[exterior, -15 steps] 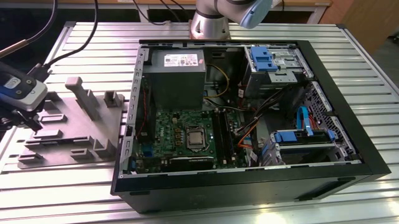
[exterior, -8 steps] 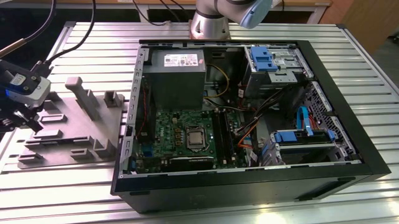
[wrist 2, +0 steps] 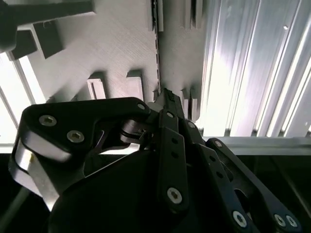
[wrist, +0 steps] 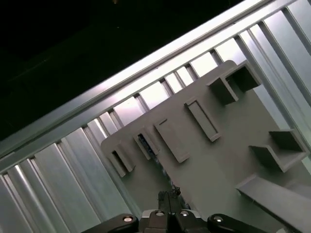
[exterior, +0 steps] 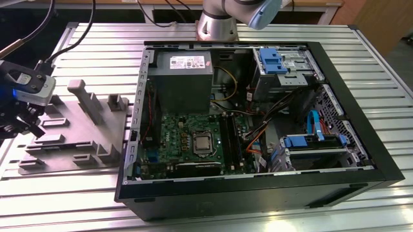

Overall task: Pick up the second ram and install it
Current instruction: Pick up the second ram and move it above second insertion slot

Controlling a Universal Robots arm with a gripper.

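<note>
one computer case (exterior: 258, 199), one grey fixture (exterior: 67, 139), one end effector (wrist 2: 167, 99)

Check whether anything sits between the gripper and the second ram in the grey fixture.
Nothing visible does. In the first wrist view the gripper is close to the second ram, which stands on edge in the grey fixture; only the fixture's own ribs flank it.
</note>
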